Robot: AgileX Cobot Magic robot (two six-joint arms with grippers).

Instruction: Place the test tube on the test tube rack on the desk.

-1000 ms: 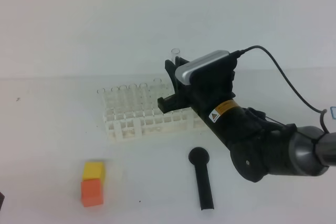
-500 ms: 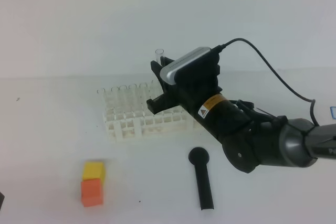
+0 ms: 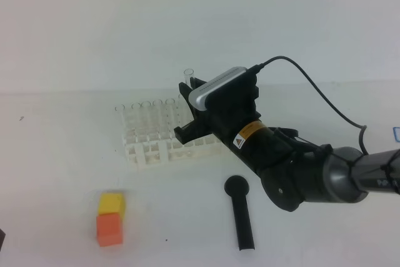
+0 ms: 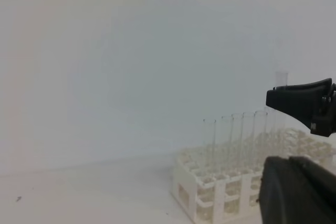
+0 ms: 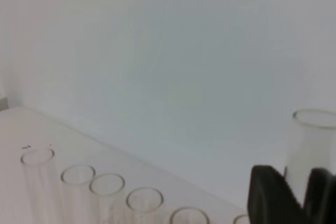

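Tube [image 3: 188, 74] upright, clamped in right gripper [image 3: 189, 92], moved left vs 1 s ago, prob. above rack [image 3: 153, 145] back row. Left gripper partly seen.

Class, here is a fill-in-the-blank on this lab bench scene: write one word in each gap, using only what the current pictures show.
1. The right gripper holds the test tube in an ___ position above the test tube rack.
2. The yellow block sits behind the ___ block.
3. The club-shaped object lying on the desk is ___ in colour.

Missing words: upright; orange; black
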